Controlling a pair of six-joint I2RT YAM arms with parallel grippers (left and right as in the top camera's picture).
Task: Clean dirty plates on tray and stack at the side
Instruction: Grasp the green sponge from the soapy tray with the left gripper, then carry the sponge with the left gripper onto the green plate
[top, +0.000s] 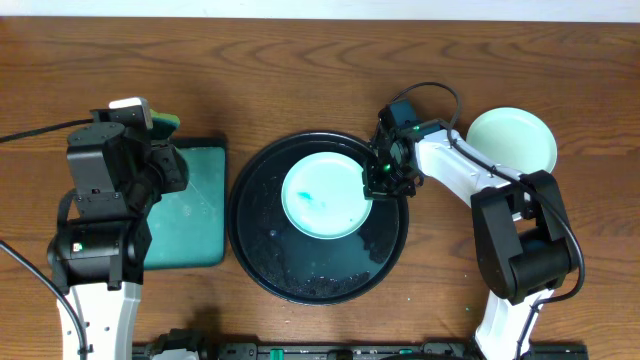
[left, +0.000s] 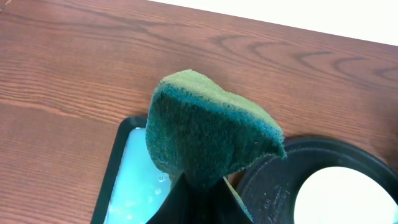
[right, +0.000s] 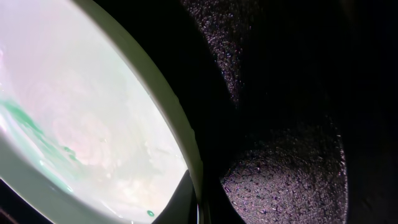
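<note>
The R gripper (top: 378, 180) is closed on the right-hand rim of a mint plate (top: 325, 195), fully pinched w/ the rim caught between the jaws. In the right wrist view the pale rim is seen running diagonally into the bottom of the frame, where it is met by a dark fingertip. The plate is lying approx. centre in the round black tray (top: 260, 240), and a teal smear (top: 308, 196) is seen on its left half. Whether the gripped edge is lifted off the tray cannot be told.

The L gripper (left: 198, 196) is clamped on a green sponge (left: 211, 130), which is squeezed narrow at the jaws and fans out above them. It is held over the far end of the rect. teal tray (top: 195, 215), beside the black tray; whitish liquid is seen in the teal tray.

A second plate (top: 512, 140), mint and w/o visible smears, is set on the table (top: 300, 70) to the right of the black tray.
</note>
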